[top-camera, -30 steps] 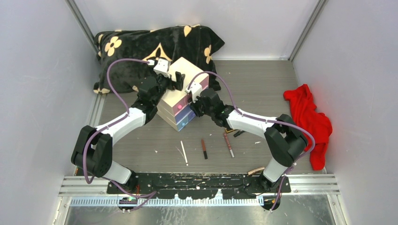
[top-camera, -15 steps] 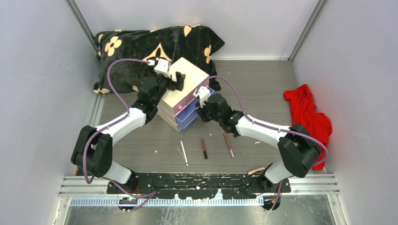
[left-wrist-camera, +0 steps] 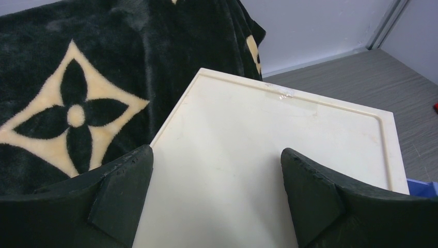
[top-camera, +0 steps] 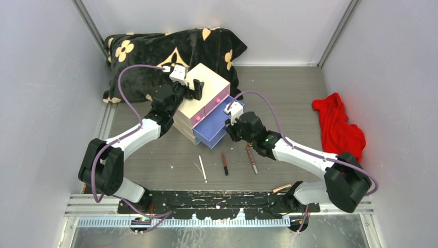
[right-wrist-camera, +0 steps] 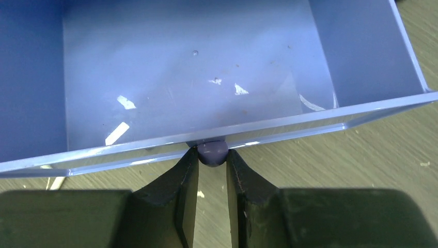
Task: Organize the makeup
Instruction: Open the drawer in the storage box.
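Observation:
A cream box [top-camera: 208, 83] with pink and blue drawers stands at the table's middle back. Its blue drawer [top-camera: 216, 127] is pulled out, and the inside [right-wrist-camera: 196, 67] holds nothing. My right gripper [top-camera: 232, 125] is shut on the drawer's small blue knob [right-wrist-camera: 212, 152]. My left gripper [left-wrist-camera: 217, 178] is open, its fingers spread over the box's flat cream top [left-wrist-camera: 268, 134]. Makeup lies on the table in front: a white pencil [top-camera: 203, 168], a dark red-brown pencil [top-camera: 224, 164], a red-and-white pencil [top-camera: 252, 159] and a gold tube [top-camera: 282, 188].
A black blanket with cream flower shapes [top-camera: 155, 49] is bunched behind and left of the box. A red cloth [top-camera: 341, 132] lies at the right wall. Grey walls close in the table on three sides.
My right arm has drawn back toward the near right, and the blue drawer has slid out of the box with it. The left arm has stayed put.

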`<state>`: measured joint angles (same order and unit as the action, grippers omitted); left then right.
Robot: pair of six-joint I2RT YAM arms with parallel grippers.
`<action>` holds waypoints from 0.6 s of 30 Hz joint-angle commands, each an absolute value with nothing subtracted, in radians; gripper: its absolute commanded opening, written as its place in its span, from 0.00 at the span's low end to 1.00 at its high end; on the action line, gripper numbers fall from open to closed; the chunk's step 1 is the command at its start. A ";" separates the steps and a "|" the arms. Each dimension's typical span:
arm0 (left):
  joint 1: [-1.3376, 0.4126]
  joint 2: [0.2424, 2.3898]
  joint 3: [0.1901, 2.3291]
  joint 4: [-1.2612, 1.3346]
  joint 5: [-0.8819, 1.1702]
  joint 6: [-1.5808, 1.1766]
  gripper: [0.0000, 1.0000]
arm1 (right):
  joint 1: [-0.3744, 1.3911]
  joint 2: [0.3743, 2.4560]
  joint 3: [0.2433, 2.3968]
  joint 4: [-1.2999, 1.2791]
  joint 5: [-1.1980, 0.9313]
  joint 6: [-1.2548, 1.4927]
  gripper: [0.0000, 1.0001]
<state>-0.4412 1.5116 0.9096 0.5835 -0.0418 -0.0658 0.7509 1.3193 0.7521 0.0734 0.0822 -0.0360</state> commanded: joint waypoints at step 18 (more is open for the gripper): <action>-0.420 1.632 0.818 0.190 -0.119 -0.184 0.94 | 0.742 1.153 0.743 -0.121 0.177 0.054 0.40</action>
<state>-0.4423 1.5127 0.9112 0.5831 -0.0463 -0.0658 0.7490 1.2026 0.6785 -0.0372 0.1310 0.0422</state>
